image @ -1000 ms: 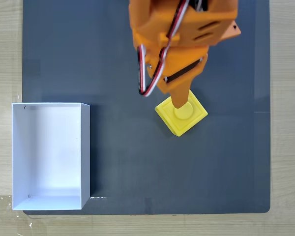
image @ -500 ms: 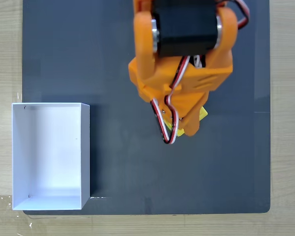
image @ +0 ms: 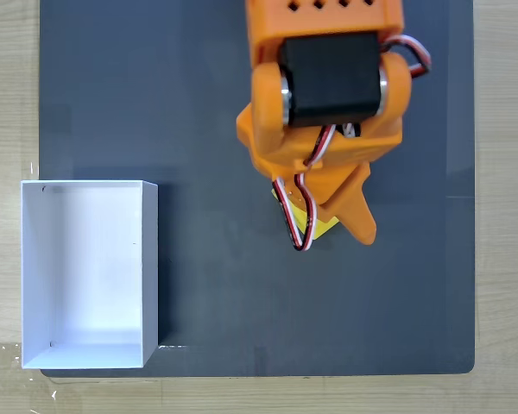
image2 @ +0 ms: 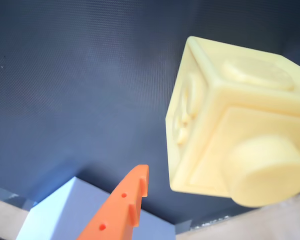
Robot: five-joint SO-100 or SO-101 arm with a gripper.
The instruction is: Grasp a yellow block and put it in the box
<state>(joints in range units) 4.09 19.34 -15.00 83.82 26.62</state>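
In the fixed view my orange gripper (image: 330, 233) hangs over the yellow block (image: 325, 227) right of the mat's middle. Only slivers of yellow show under the arm, and one orange finger (image: 361, 222) points down just right of the block. The wrist view shows the yellow block (image2: 230, 125) close up on the dark mat, studs on its faces. A toothed orange finger (image2: 132, 200) stands apart from it at the lower left, with mat visible in the gap. The jaws are open. The white box (image: 86, 272) sits empty at the left edge of the mat, far from the gripper.
A dark grey mat (image: 198, 103) covers a light wooden table (image: 9, 86). A corner of the white box (image2: 65, 212) shows at the bottom of the wrist view. Red, white and black wires (image: 298, 220) hang from the arm beside the block.
The arm has swung forward and down over the block, which was in plain sight a second ago and is nearly covered now. One finger now stands on the block's right side.
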